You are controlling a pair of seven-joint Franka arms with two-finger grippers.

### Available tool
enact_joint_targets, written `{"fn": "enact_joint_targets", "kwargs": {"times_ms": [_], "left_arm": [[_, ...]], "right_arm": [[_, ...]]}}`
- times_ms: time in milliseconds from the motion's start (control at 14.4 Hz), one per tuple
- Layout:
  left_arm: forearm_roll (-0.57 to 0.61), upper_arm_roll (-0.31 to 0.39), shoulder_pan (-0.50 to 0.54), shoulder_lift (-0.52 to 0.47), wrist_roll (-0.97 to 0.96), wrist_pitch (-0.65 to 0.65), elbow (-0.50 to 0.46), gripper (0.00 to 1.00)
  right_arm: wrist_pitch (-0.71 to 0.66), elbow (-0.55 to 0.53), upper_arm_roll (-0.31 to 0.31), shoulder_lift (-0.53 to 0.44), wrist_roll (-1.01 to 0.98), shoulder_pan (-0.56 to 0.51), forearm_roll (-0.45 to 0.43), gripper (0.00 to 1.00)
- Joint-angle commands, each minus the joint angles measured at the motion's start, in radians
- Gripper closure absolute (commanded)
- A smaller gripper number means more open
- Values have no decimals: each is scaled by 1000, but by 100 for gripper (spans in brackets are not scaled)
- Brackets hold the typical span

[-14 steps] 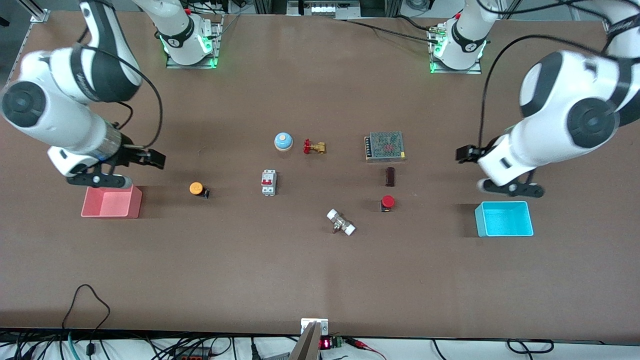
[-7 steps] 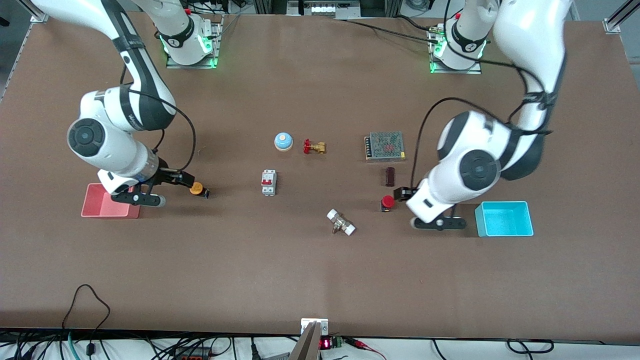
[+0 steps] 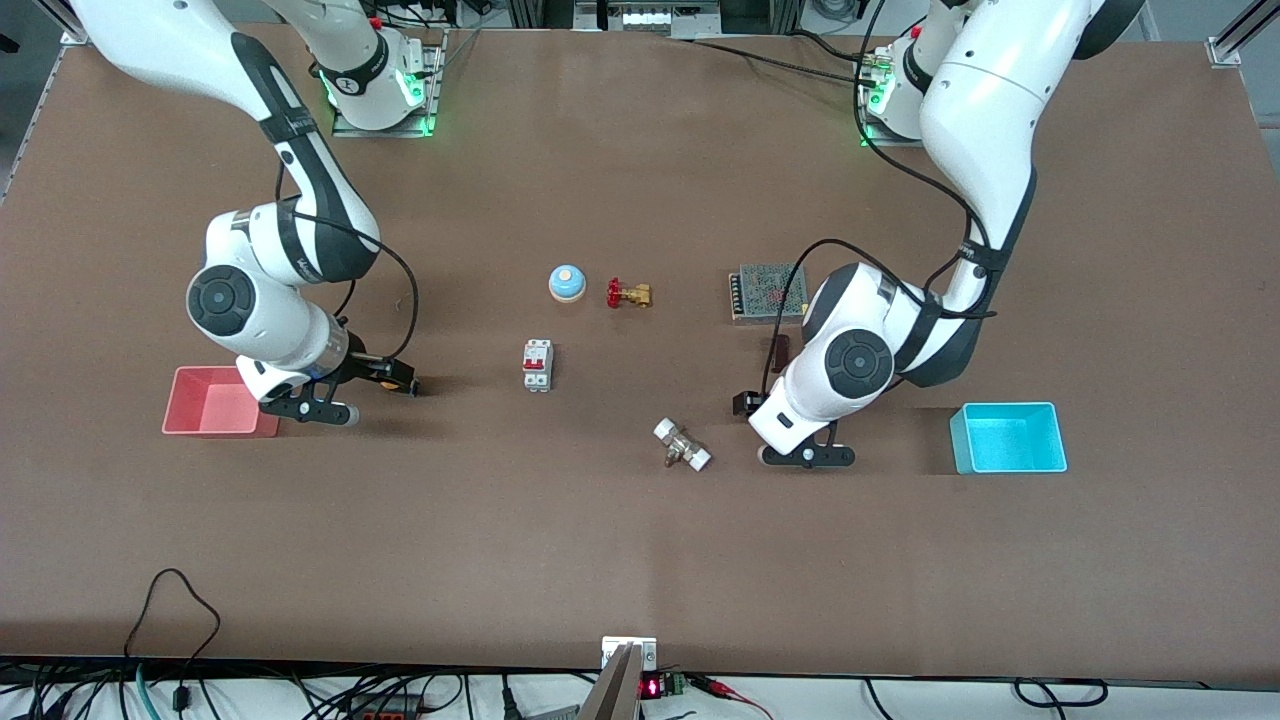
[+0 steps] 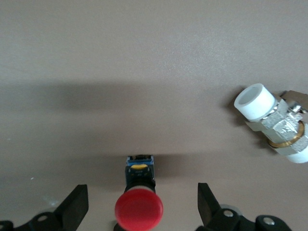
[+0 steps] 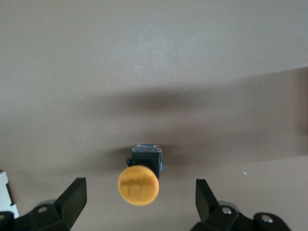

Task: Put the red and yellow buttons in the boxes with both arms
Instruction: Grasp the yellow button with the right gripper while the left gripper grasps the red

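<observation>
Both arms have swung inward: left gripper (image 4: 143, 211) over red button (image 4: 139, 208), right gripper (image 5: 139, 204) over yellow button (image 5: 138, 183), fingers wide, both buttons lying cap-first toward their gripper.

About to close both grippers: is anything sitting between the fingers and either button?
Nothing visible. The left gripper is open, its fingers either side of the red button, with the white-capped fitting well off to one side. The right gripper is open around the yellow button, with only bare table between.
</observation>
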Motion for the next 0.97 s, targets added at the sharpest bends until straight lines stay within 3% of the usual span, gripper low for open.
{"fn": "enact_joint_targets", "kwargs": {"times_ms": [0, 208, 277, 415, 692, 900], "left_arm": [[50, 18, -13, 12, -12, 33, -27, 0], [104, 16, -16, 31, -29, 38, -39, 0], [104, 16, -18, 34, -31, 48, -41, 5], [104, 16, -18, 37, -31, 56, -42, 42], [104, 13, -28, 40, -31, 55, -33, 81], [104, 15, -50, 34, -26, 52, -25, 84]], "right_arm": [[44, -5, 7, 26, 14, 6, -14, 0], [86, -5, 7, 59, 14, 6, -28, 0], [92, -6, 7, 67, 12, 6, -29, 0], [94, -6, 7, 81, 10, 6, -51, 0], [91, -12, 7, 96, 9, 4, -54, 0], [89, -15, 7, 98, 9, 3, -54, 0]]}}
